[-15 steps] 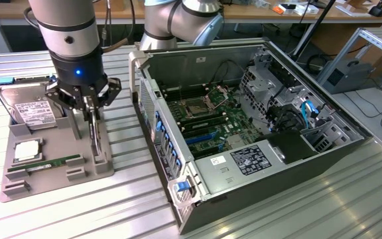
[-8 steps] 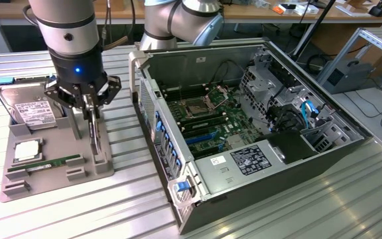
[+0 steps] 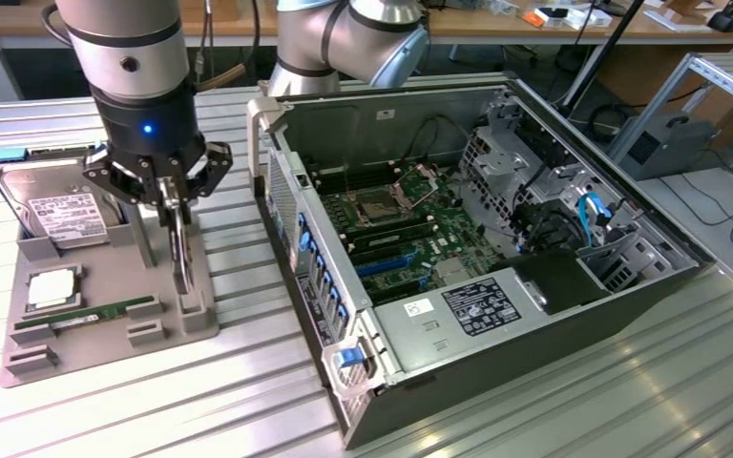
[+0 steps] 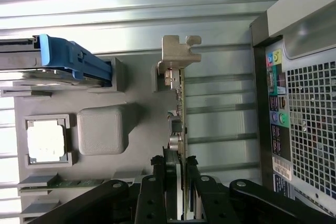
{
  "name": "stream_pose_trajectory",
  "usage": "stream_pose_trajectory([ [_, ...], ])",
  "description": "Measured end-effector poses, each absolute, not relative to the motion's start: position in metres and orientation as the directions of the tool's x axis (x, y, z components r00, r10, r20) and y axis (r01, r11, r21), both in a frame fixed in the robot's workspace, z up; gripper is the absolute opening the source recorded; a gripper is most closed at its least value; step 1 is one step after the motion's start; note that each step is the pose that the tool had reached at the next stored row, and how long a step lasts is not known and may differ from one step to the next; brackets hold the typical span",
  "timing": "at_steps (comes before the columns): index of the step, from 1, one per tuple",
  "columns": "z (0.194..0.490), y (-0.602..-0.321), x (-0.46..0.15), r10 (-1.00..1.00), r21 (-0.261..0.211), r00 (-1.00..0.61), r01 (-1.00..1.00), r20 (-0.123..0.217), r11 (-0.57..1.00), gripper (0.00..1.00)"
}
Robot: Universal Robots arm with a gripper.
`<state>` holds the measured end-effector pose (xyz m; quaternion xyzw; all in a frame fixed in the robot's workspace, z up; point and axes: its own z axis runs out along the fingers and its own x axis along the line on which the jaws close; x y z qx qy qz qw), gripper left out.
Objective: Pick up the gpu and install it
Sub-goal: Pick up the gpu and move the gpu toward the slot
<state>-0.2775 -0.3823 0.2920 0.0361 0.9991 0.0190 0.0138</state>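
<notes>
Pick-up step in hand: the hand (image 3: pixel 172 198) appears clamped on the graphics card (image 3: pixel 183 256), which stands on edge in the grey holder (image 3: pixel 112 334) on the bench (image 3: pixel 252 382); freeing it calls for a straight, upright lift.

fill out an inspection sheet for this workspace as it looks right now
surface: ribbed metal table
job's things: gpu standing on edge in the grey holder; open pc case to the exterior view's right of it
clutter: hard drive, cpu and memory stick in the same holder
grippers: gripper closed on the gpu's upper edge
cables: black cable and blue cables inside the case
surroundings: second arm behind the case, workbench beyond
</notes>
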Motion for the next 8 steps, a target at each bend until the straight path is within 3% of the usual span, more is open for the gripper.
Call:
stream_pose_trajectory([
  [8,0.2971,-0.3823,-0.2775,0.073,0.039,-0.997,0.072,-0.026,0.997,0.27],
])
